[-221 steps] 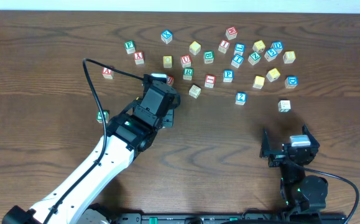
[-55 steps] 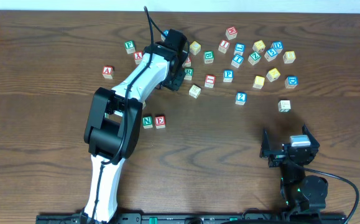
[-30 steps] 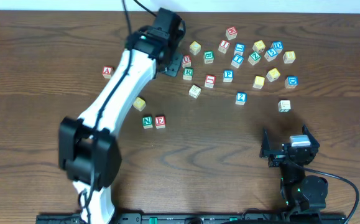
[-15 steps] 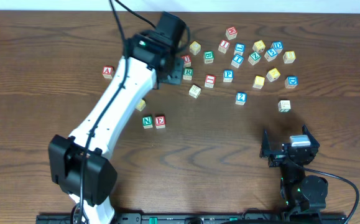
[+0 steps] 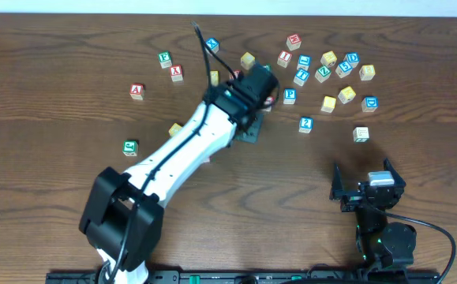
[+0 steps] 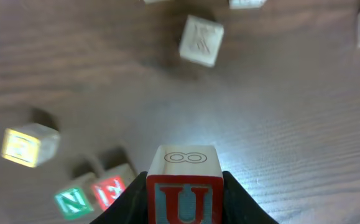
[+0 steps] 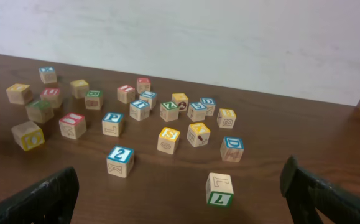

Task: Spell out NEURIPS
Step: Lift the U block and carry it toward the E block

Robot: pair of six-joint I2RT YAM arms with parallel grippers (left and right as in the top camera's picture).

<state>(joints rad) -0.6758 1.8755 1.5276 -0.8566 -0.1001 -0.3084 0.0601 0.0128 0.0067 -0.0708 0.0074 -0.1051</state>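
Wooden table (image 5: 46,197) overhead: we are seeing the left arm (image 5: 189,150) reaching across it. At the left wrist, the left gripper (image 6: 184,208) is clenching the red U cube (image 6: 184,180), with the green N cube (image 6: 73,202) and red E cube (image 6: 108,191) nearby. At the right wrist, the right gripper (image 7: 178,180) is gaping, holding nothing, well apart from the blue P cube (image 7: 112,123).

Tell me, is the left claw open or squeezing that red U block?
Shut: the left claw pinches the U block between its two dark fingers, seen in the left wrist view.
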